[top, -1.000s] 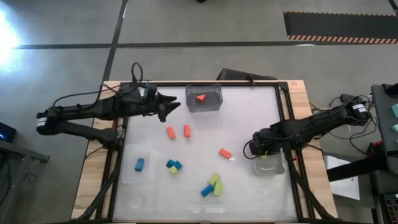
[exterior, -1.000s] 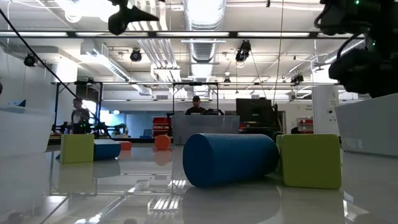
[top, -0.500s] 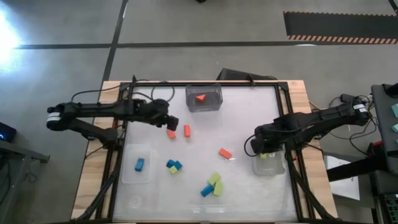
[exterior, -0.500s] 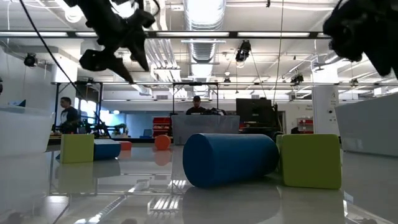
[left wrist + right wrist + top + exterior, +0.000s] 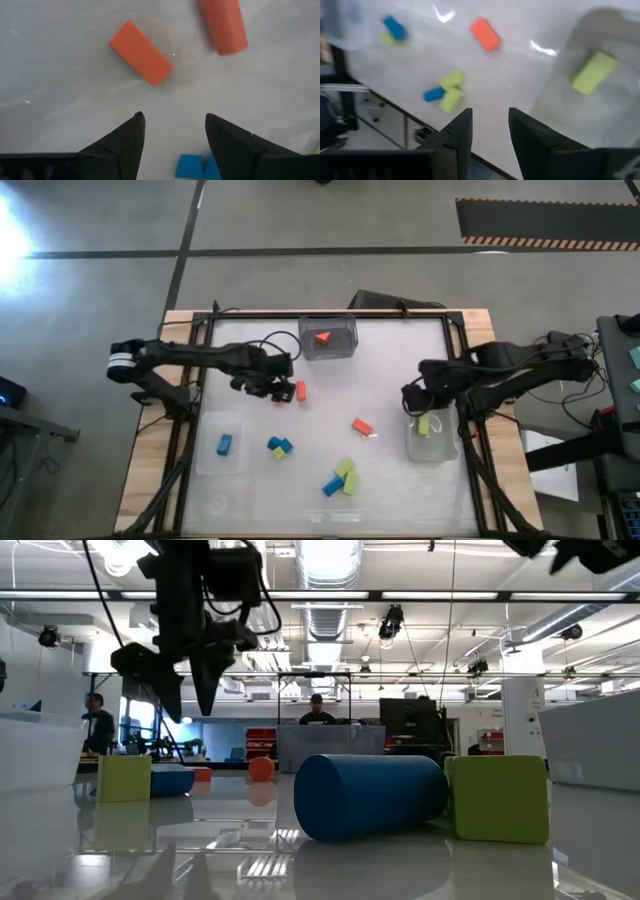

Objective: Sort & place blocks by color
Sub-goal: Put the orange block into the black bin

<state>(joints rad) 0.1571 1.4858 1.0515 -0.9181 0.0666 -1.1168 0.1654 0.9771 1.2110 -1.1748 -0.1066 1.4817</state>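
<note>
left gripper (image 5: 172,127), fingers apart and empty, hovers just short of two orange-red blocks (image 5: 141,52). right gripper (image 5: 487,125), slightly open, hangs beside a bin (image 5: 615,65) holding a yellow-green block (image 5: 595,73).

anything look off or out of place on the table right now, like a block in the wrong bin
Nothing stands out. The top bin holds one orange-red wedge, the right bin a yellow-green block, the left bin a blue block. The rest lie loose, unsorted. The open left gripper hovers over two orange-red blocks.

The left end effector (image 5: 284,389) reaches in from the left side, pointed downward with its fingers parted. The right end effector (image 5: 412,397) hangs at the right side, fingers also apart.
</note>
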